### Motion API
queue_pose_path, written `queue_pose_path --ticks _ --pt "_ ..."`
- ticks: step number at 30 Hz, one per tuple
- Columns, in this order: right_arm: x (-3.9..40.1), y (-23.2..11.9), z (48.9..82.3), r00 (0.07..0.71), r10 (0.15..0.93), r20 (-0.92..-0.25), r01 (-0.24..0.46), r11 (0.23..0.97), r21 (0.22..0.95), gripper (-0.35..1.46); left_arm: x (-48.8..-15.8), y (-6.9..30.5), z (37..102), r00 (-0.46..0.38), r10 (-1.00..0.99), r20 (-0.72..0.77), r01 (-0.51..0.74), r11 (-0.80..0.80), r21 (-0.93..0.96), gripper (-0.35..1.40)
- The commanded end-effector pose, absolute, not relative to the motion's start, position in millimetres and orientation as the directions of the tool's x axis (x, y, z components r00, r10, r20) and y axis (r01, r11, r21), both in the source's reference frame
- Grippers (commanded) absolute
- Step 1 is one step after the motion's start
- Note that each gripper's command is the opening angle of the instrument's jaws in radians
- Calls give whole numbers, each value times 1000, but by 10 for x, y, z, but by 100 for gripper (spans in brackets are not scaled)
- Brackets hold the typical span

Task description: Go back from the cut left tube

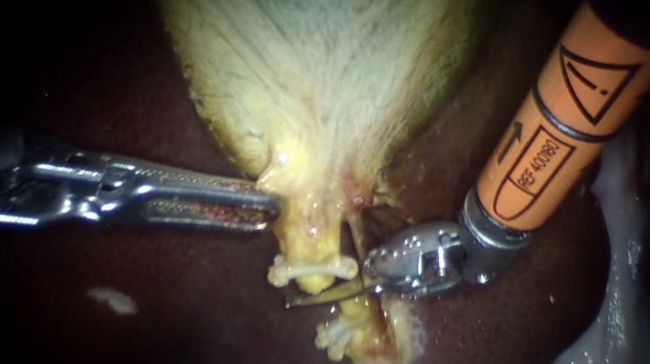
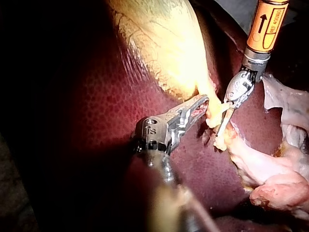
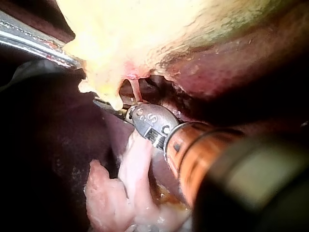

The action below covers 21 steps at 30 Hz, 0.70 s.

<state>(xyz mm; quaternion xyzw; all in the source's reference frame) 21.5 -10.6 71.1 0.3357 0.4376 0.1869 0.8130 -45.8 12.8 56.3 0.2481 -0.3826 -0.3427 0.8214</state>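
The pale yellow gallbladder (image 1: 322,59) hangs over the dark liver (image 1: 192,336). My left instrument (image 1: 265,203) comes in from the left, its jaws shut on the gallbladder's neck; the left wrist view shows the same hold (image 2: 200,104). Below the neck the left tube is parted: a white clip (image 1: 313,268) sits on the upper stump and another clip (image 1: 333,337) on the lower stump. My right instrument (image 1: 322,296), on an orange shaft, has its thin blades lying together in the gap between the two stumps (image 2: 224,121).
A thin reddish strand (image 1: 356,234) runs down just right of the upper clip. Pale fatty tissue (image 1: 617,292) lies at the lower right, beside the right instrument's shaft. Liver surrounds the working spot.
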Motion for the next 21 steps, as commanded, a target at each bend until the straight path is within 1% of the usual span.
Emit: queue_pose_path --ticks 1,8,10,15,19,21 --pt "215 -107 712 543 598 -590 -11 707 707 32 -458 128 564 472 -753 459 373 642 670 -35" --pt "216 -107 712 530 604 -595 -8 706 708 59 -458 128 564 472 -753 459 373 642 670 -35" --pt "216 -107 712 528 605 -596 -8 706 708 63 -458 128 564 472 -753 459 373 642 670 -35" --pt "214 -107 712 528 604 -597 -7 706 708 63 -458 128 564 472 -752 459 373 642 670 -35" --pt "208 -110 709 529 601 -598 -1 706 708 86 -457 128 565 472 -752 459 374 643 668 -35" --pt "202 -112 705 531 599 -600 5 706 709 89 -456 128 565 472 -752 460 374 643 668 -35"
